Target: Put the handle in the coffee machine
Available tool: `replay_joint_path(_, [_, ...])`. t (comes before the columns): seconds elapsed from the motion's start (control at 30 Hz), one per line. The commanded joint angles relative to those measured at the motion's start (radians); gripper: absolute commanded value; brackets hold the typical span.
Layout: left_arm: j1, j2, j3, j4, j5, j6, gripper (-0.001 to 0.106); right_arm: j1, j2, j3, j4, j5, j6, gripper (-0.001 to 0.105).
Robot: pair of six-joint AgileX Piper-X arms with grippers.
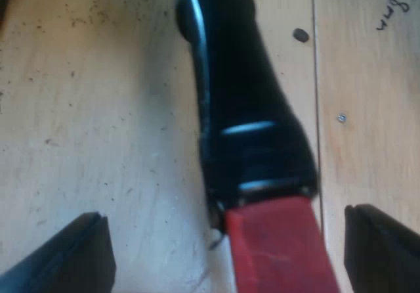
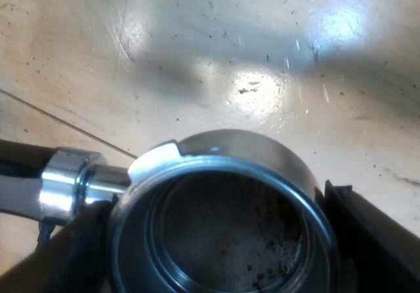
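Clearly the danger is lying in 2 arms sharing 1 object. The holder (image 2: 223,148) is being held at its basket by the right gripper (image 2: 216,247), whose fingers (image 2: 374,240) are pressing against opposite sides of the round metal wall. A smooth, curved wall is offering little purchase. If the left arm is knocking the handle (image 1: 249,109) while closing on it, the holder could be twisting out of that hold or tipping. The coffee grounds (image 2: 262,267) lying in the basket could then be spilling onto the table (image 2: 275,56). A skewed hold would also, I judge, be making the holder meet the machine crookedly. Whether the holder is resting on the table or hanging above it, I cannot tell.

The left gripper (image 1: 226,240) is standing wide open and holding nothing. Its 2 fingers (image 1: 65,257) are straddling the handle where the black part is meeting the red end (image 1: 279,253), with a gap on each side. That arm is reaching down along the handle's length. The right arm is looking straight down into the basket, with the chrome neck (image 2: 65,184) running off sideways.
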Motion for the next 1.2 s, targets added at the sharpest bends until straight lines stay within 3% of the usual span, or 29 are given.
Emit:
replay_joint_path(0.03, [-0.005,-0.002,-0.007,-0.019,0.024,0.000,0.074,-0.006,-0.013,-0.014,-0.003,-0.027,-0.013,0.000])
replay_joint_path(0.2, [-0.005,-0.002,-0.007,-0.016,0.025,0.000,0.074,-0.006,-0.013,-0.014,-0.006,-0.027,-0.013,0.000])
replay_joint_path(0.3, [-0.005,-0.002,-0.007,-0.016,0.025,0.000,0.068,-0.006,-0.013,-0.014,-0.006,-0.027,-0.010,0.000])
replay_joint_path(0.5, [-0.005,-0.002,-0.007,-0.016,0.025,0.000,0.037,-0.006,-0.013,-0.014,-0.006,-0.027,0.002,0.000])
replay_joint_path(0.63, [-0.005,-0.002,-0.007,-0.016,0.031,0.000,0.003,-0.006,-0.013,-0.014,-0.006,-0.021,0.008,0.000])
replay_joint_path(0.83, [-0.005,-0.002,-0.007,-0.016,0.060,0.002,0.000,-0.006,-0.013,-0.014,-0.006,-0.022,0.013,0.001])
replay_joint_path(0.9, [-0.005,-0.002,-0.007,-0.016,0.060,0.002,0.000,-0.006,-0.013,-0.014,-0.006,-0.022,0.013,0.010])
replay_joint_path(0.93, [-0.005,-0.002,-0.007,-0.016,0.060,0.002,0.000,-0.006,-0.013,-0.014,-0.010,-0.022,0.013,0.021])
replay_joint_path(1.0, [-0.005,-0.002,-0.007,-0.016,0.060,0.002,0.000,-0.006,-0.013,-0.014,-0.016,-0.020,0.013,0.047])
replay_joint_path(1.07, [-0.005,-0.002,-0.007,-0.016,0.060,0.002,0.000,-0.006,-0.013,-0.014,-0.025,0.004,0.011,0.082])
replay_joint_path(1.13, [-0.005,-0.002,-0.007,-0.016,0.060,0.002,0.000,-0.006,-0.013,-0.016,-0.035,0.004,0.002,0.105])
replay_joint_path(1.2, [-0.005,-0.002,-0.007,-0.016,0.060,-0.001,0.000,-0.006,-0.013,-0.022,-0.043,0.004,-0.005,0.103])
